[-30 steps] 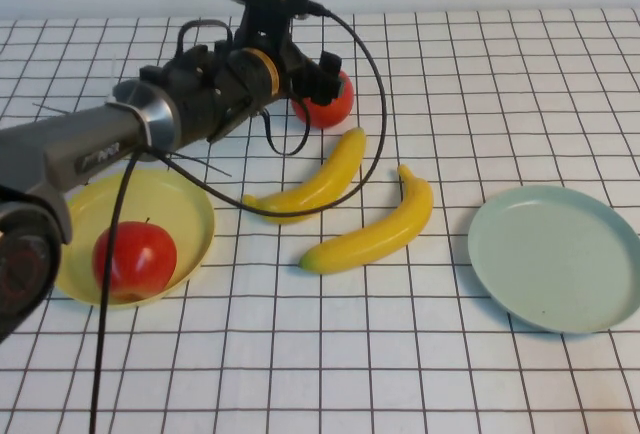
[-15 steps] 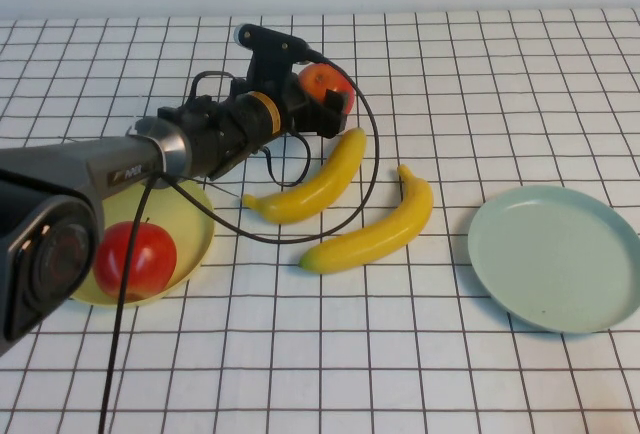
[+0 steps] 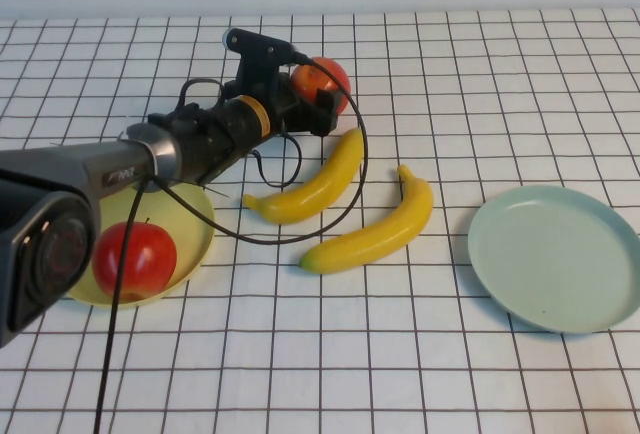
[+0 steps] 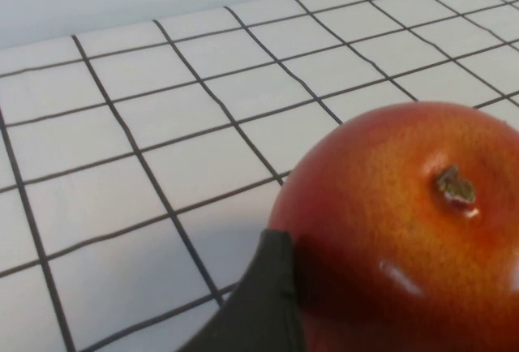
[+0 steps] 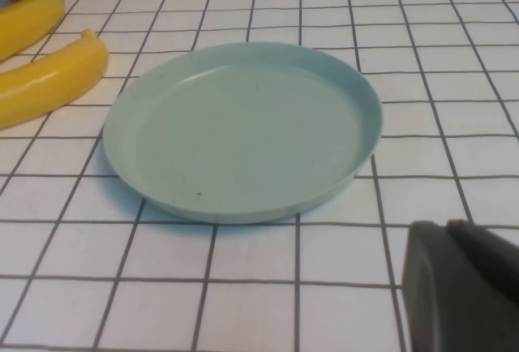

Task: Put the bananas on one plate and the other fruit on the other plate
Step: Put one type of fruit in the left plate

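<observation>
- The left gripper, jaws spread wide, sits around the far apple without a visible clamp; one finger touches its side.
- Just nearer lie two bananas.
- Another apple rests on the yellow plate.
- The right gripper, clenched shut, holds nothing beside the mint-green plate.
</observation>
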Motion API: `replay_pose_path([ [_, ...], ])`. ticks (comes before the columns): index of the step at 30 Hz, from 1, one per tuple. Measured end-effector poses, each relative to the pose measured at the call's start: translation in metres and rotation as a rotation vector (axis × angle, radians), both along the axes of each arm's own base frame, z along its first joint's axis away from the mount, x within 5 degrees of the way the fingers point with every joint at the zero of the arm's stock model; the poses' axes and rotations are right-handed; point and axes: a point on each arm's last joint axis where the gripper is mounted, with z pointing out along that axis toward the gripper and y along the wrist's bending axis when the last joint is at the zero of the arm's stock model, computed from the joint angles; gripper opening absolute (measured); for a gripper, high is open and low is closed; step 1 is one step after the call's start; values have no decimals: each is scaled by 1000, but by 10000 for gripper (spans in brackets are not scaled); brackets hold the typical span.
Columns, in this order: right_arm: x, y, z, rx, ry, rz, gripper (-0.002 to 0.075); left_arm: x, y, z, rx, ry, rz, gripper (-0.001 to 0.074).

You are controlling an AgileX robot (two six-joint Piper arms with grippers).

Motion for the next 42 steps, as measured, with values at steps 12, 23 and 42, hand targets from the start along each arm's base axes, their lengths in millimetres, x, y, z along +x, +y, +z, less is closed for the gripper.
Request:
replay_pose_path([
  [12,0,0,0,0,0,0,-17,2,5,0,-2,1,10,588],
  [23,0,0,0,0,0,0,-17,0,5,11,27,-16,-11,582],
  [42,0,0,0,0,0,0,-17,-138,96,128,187,113,391,582],
])
